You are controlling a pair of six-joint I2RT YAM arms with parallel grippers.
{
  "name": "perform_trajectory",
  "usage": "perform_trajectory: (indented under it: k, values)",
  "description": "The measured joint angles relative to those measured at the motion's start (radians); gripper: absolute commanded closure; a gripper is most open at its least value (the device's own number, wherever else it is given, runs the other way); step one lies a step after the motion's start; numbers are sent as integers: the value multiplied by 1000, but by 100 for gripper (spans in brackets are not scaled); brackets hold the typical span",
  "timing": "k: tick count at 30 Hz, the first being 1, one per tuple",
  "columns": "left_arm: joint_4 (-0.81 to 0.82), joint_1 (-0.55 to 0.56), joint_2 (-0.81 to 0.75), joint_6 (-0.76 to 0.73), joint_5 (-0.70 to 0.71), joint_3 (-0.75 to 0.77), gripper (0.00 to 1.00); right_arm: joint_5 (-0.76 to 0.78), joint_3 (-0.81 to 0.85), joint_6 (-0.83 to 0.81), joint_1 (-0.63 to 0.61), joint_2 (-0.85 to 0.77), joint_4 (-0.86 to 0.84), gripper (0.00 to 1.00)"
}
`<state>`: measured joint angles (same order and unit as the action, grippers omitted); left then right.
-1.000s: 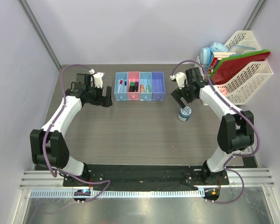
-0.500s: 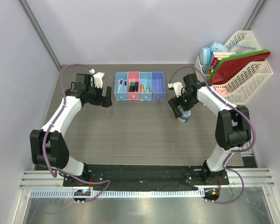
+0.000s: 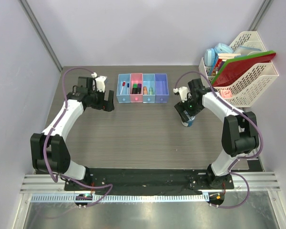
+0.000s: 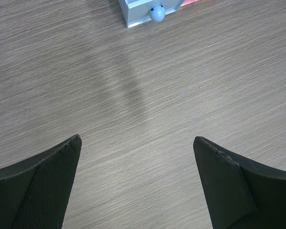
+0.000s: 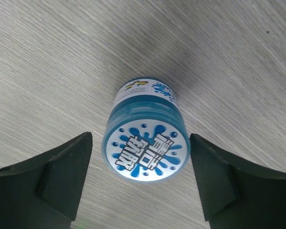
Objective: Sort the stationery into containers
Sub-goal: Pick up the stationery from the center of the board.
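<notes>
- The blue roll (image 5: 145, 152) stood upright on the table (image 3: 133, 129), well apart from the row of bins (image 3: 143, 100) and on its right side.
- It looked like a short, stiff drum with a flat printed top and a glossy label around its side. It was probably light and not fragile.
- The curved, smooth wall could slip or twist in a pinch, so the best hold seemed to be square across its widest part, low enough to catch the side and not just the top rim.
- The right gripper (image 5: 140, 136) was spread wide with 1 finger on either side of the roll and neither touching it.
- The left gripper (image 4: 137, 138) was also spread and held nothing, over bare wood just beside the left end of the row.
- Of the 4 bins, the left light-blue bin (image 3: 124, 99) held pens (image 3: 124, 88).
- The pink bin (image 3: 136, 99) held dark highlighters (image 3: 137, 88).
- The next light-blue bin (image 3: 148, 99) held small orange and green bits (image 3: 148, 90).
- The purple-blue bin (image 3: 161, 98) appeared empty, making it the likely home for the roll, though the fit looked snug.
</notes>
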<state>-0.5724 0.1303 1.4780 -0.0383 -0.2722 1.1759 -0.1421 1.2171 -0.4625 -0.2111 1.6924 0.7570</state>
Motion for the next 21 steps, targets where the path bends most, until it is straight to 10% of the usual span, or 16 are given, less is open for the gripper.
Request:
perform_trajectory:
  k: [6,13,21]
  values:
    - [0,0,0,0,0,-5,0,36,-5,11,0,-9,-13,26]
    - [0,0,0,0,0,-5,0,66,-11,11,0,-28,-6,88]
    - [2,0,0,2,1,-5,0,58,121,38,-5,-26,79,99]
